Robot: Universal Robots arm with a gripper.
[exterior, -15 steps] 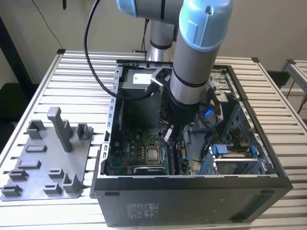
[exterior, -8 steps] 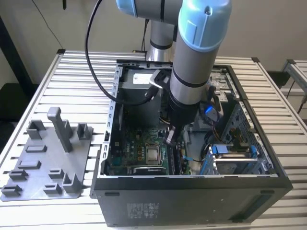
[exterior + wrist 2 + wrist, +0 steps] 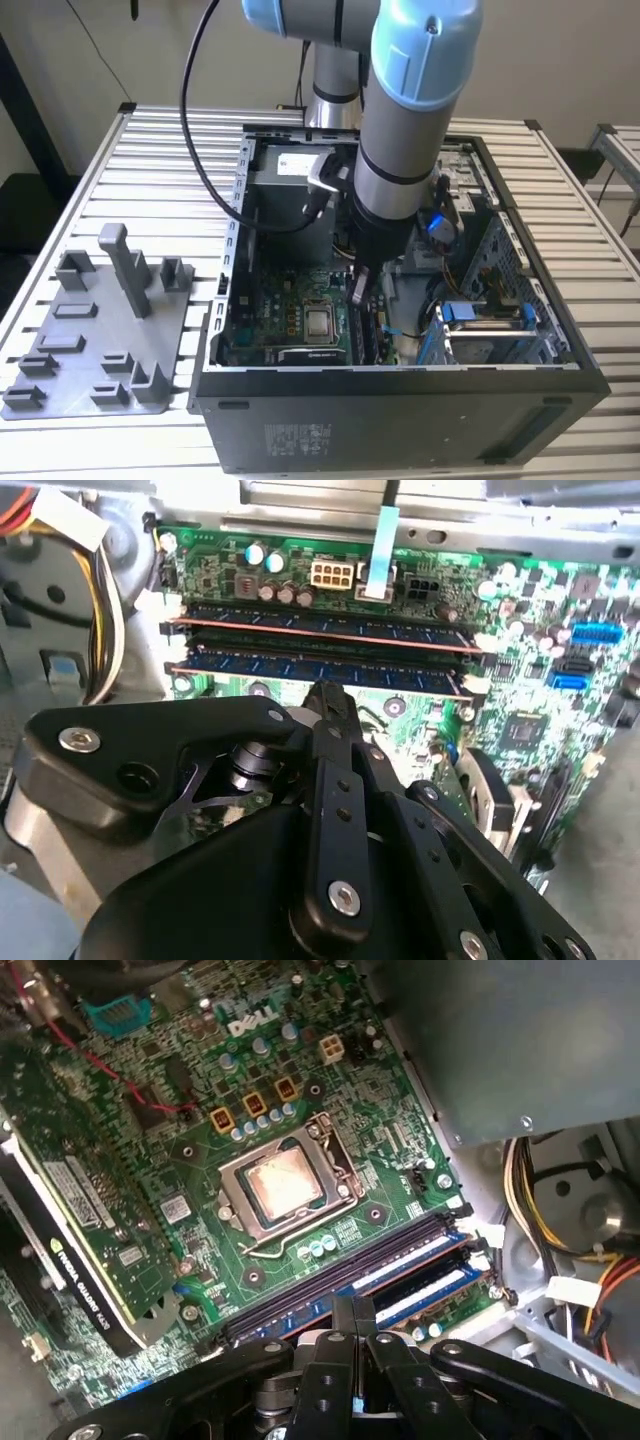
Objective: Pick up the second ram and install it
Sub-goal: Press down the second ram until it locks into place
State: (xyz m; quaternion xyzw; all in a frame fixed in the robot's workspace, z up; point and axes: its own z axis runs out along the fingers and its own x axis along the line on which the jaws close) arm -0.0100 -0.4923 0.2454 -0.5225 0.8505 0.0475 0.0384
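Green board (image 3: 200,1140) fills part of the floor of the open computer case (image 3: 400,400), which lies on a slatted metal table (image 3: 600,260). The arm (image 3: 400,120) reaches down into the case, and its black claw (image 3: 325,695) hangs just above the memory slots with its 2 fingers pressed together, holding nothing. In the second wrist view, 2 dark blue-green sticks sit side by side in the slots; the second ram (image 3: 320,670) is the one nearer the claw tip, lying level and seated along its length, with the first stick (image 3: 330,628) just beyond it. In the first wrist view the second ram (image 3: 425,1285) lies beside the square processor socket (image 3: 285,1185). On the exterior view's left, a grey plastic holder tray (image 3: 90,340) stands on the table beside the case.
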